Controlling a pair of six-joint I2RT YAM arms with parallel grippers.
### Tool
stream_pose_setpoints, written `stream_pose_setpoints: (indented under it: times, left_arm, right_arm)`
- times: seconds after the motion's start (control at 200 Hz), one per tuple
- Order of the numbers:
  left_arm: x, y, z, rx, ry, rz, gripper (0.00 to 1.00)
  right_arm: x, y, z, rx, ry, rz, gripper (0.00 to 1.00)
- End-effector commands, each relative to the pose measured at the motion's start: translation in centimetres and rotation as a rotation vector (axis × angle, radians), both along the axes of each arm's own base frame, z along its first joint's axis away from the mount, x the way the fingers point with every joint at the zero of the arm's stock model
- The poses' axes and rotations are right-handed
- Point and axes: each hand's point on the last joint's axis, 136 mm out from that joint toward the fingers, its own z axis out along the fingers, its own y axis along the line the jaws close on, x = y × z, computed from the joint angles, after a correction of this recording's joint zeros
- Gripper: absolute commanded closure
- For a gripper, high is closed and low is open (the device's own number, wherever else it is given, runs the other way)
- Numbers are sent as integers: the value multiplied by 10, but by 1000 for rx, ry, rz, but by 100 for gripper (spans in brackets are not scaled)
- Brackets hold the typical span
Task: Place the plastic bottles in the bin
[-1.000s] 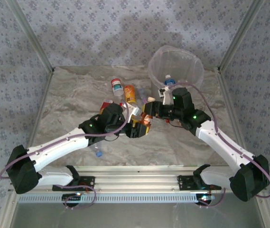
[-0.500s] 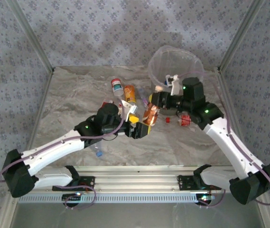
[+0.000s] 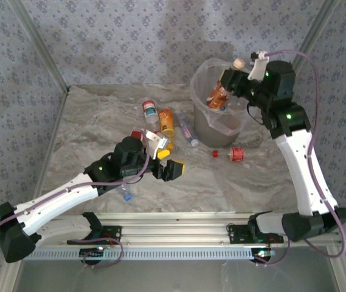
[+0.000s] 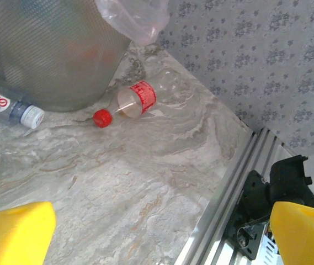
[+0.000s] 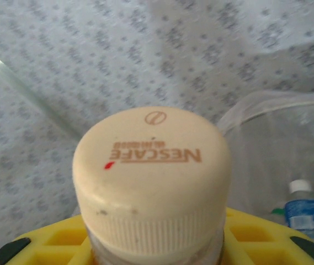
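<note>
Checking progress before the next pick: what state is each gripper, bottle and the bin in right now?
Left gripper: open, empty.
Right gripper: shut on Nescafe bottle, above bin.
Bin: upright, bag-lined.
Blue-label bottle: inside bin.
Red-label bottle: lying on table beside bin.

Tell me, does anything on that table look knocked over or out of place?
Yes: small plastic bottles lie tipped on their sides on the marbled table, one red-capped clear bottle right beside the round grey bin instead of inside it.

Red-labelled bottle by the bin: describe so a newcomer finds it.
Find the grey bin, far right on the table. A clear bottle lies flat at its foot, near side. Red label, red cap; the neighbouring bottle is white-capped.
</note>
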Motion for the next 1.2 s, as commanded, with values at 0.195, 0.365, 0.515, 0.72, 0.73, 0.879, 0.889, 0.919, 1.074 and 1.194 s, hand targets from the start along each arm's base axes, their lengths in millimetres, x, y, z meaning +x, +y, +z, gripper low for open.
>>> stream_pose_setpoints:
  times: [0.195,0.365,0.515,0.72,0.73,0.879,0.889,0.919,1.074,1.194]
  left_arm:
    - [2,18,-9,92,-32,47,0]
    - [7,28,-17,150,-27,94,0]
    - [12,37,-22,203,-20,141,0]
    - [20,50,-32,284,13,197,0]
    - [20,50,-32,284,15,198,0]
    - [24,53,-37,285,36,218,1]
    - [25,53,-38,285,39,220,0]
    - [27,54,-40,289,53,232,0]
    - [39,63,-56,330,142,306,1]
    - [50,70,-68,366,205,365,1]
  right_arm:
    - [77,-38,-28,-160,90,-225,58]
    - [98,-34,-73,-210,222,-184,58]
    - [109,-26,-109,-259,318,-123,60]
    - [111,-21,-149,-321,423,-82,58]
    - [111,-22,-151,-323,427,-82,57]
    - [110,-17,-147,-318,421,-59,44]
    - [110,-17,-146,-316,419,-60,42]
    - [109,-16,-142,-316,411,-58,37]
    - [99,-17,-116,-333,362,-65,24]
    - [82,-17,-98,-329,318,-53,23]
